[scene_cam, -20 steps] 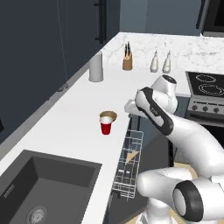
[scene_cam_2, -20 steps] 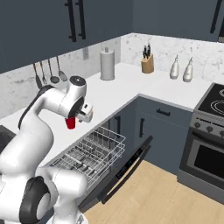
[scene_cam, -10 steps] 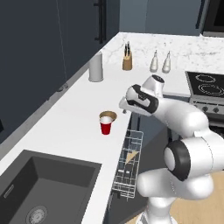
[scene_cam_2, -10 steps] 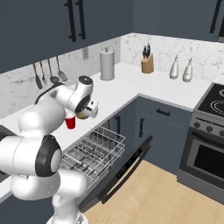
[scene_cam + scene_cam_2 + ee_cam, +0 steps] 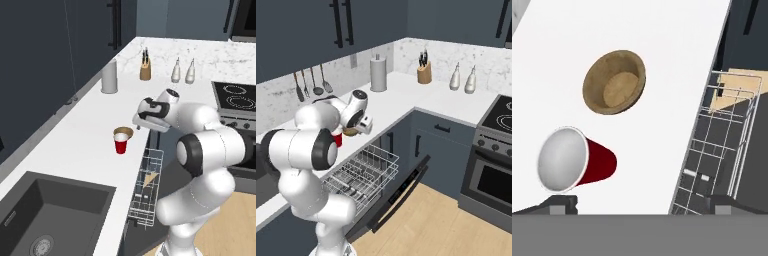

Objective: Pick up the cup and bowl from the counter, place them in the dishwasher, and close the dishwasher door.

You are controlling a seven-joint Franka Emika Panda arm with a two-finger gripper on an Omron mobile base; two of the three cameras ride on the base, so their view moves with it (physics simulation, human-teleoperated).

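Hand view looks down from the wide-spread tool (image 5: pixel 639 204) onto cup (image 5: pixel 574 160) and bowl (image 5: pixel 614 81).

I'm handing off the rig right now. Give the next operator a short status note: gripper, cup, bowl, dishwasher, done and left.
Gripper: open and empty, above the counter, looking down on both items.
Cup: upright on the counter, close beside the bowl, near the counter edge over the dishwasher.
Dishwasher door: folded down, with the wire rack pulled out; no cup or bowl in it.
Done: arm positioned over the two items.
Left: grasp and load the cup, then the bowl, then close the door.
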